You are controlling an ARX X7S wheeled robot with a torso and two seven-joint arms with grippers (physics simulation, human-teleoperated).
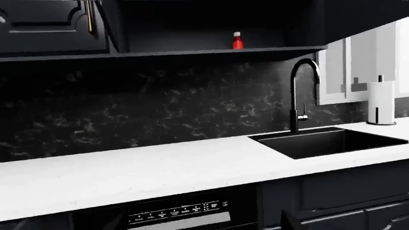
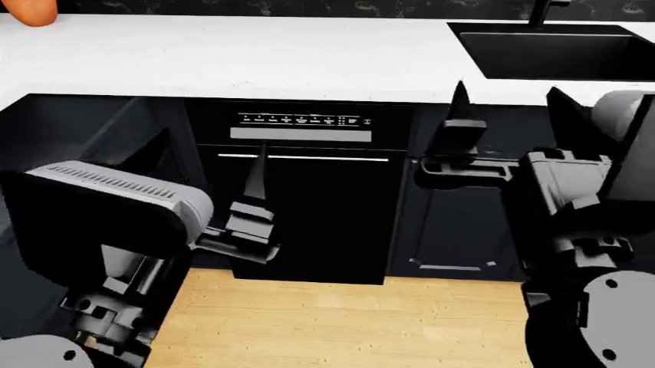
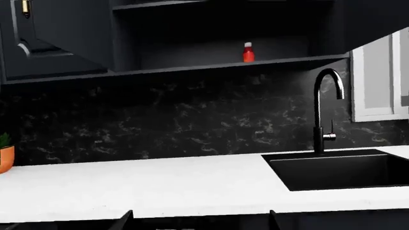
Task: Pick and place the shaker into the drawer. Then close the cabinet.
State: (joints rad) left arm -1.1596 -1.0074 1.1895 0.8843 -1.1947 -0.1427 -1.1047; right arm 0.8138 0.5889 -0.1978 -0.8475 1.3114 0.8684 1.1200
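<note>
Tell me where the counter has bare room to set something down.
The white counter is bare from the orange pot across to the sink. Right of the sink it's tighter: the paper towel holder stands there.

Flat, even simulator light, no visible source. White counter (image 2: 256,57) renders bright, near blown out, with little texture. Dark cabinet fronts (image 2: 450,222) and sink (image 1: 332,141) fall to near-black, detail lost. Soft shadow under the upper shelf (image 3: 230,64). Faint sheen on dishwasher (image 2: 307,215). All 3 views slightly soft, no edge distortion.
</note>
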